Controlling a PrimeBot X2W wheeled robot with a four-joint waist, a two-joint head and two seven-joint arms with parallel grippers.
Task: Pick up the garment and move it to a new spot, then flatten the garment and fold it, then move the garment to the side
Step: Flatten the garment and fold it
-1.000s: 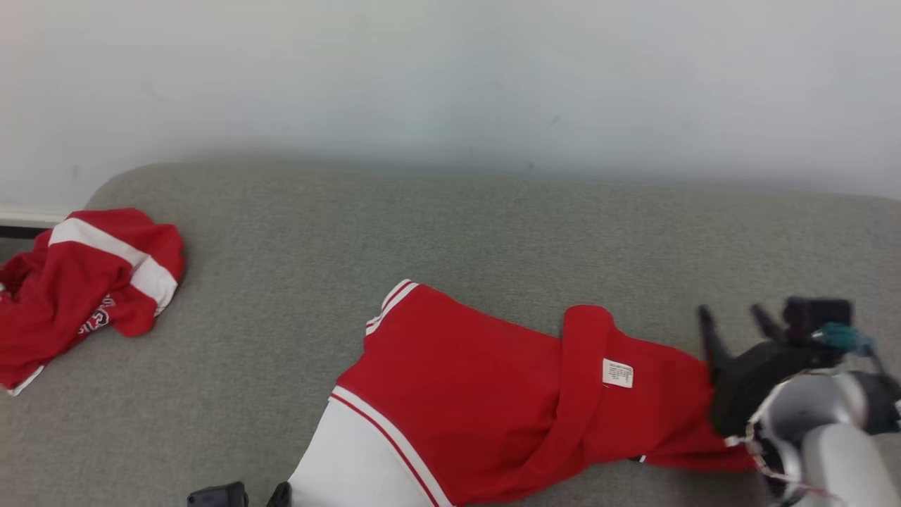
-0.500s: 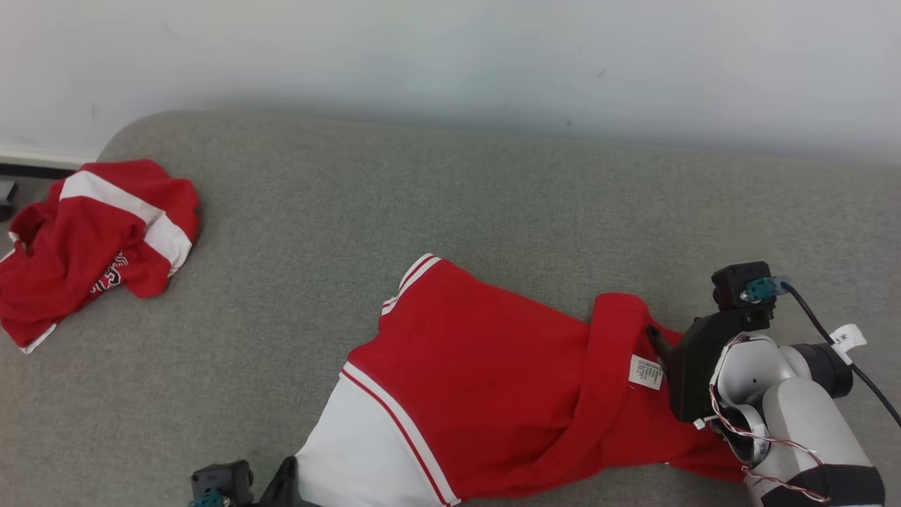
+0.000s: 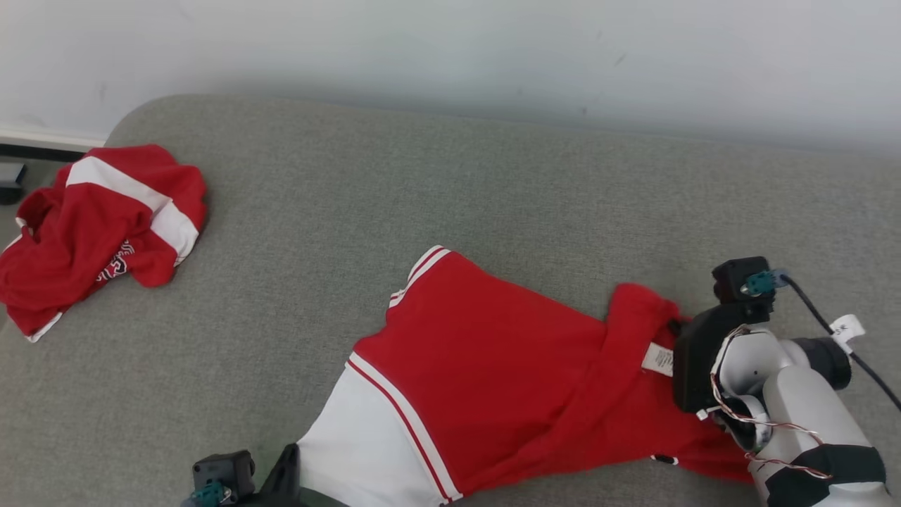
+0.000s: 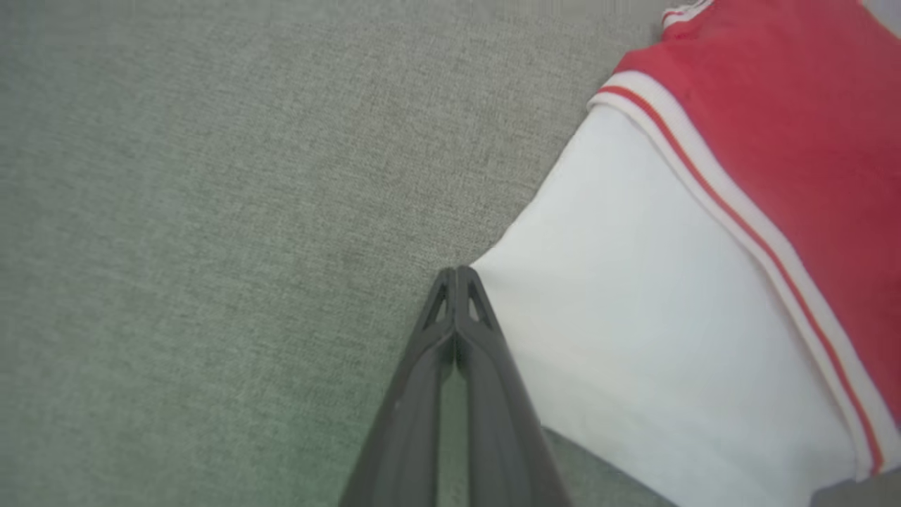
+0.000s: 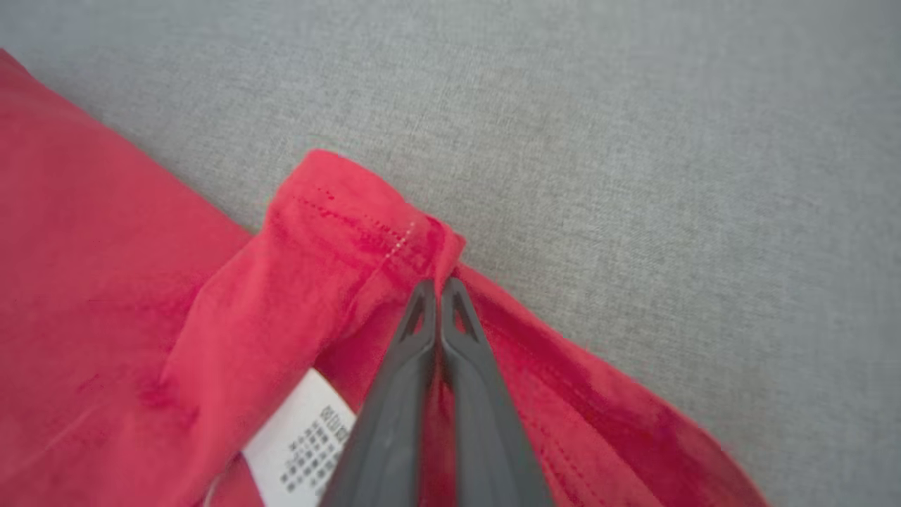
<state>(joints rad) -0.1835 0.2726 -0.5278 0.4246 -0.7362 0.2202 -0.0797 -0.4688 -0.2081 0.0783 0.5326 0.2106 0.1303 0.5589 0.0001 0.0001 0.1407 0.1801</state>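
The garment (image 3: 493, 366), red with a white panel and striped trim, lies spread on the grey cushioned surface (image 3: 422, 197). In the right wrist view my right gripper (image 5: 440, 283) is shut, pinching a folded red hem of the garment (image 5: 352, 232) beside its white care label (image 5: 299, 440). In the head view this gripper (image 3: 674, 329) sits at the garment's right end. My left gripper (image 4: 456, 271) is shut at the pointed corner of the white panel (image 4: 669, 317), which tapers into its tips. The left gripper (image 3: 288, 465) shows at the bottom edge of the head view.
A second crumpled red and white garment (image 3: 98, 225) lies at the surface's far left corner. A pale wall (image 3: 450, 49) runs behind the surface. Bare grey fabric stretches between the two garments and beyond the right gripper.
My right gripper moved left onto the garment's folded red hem and closed on it. The head camera shifted, so the whole picture slid. The left gripper stayed at the white corner.
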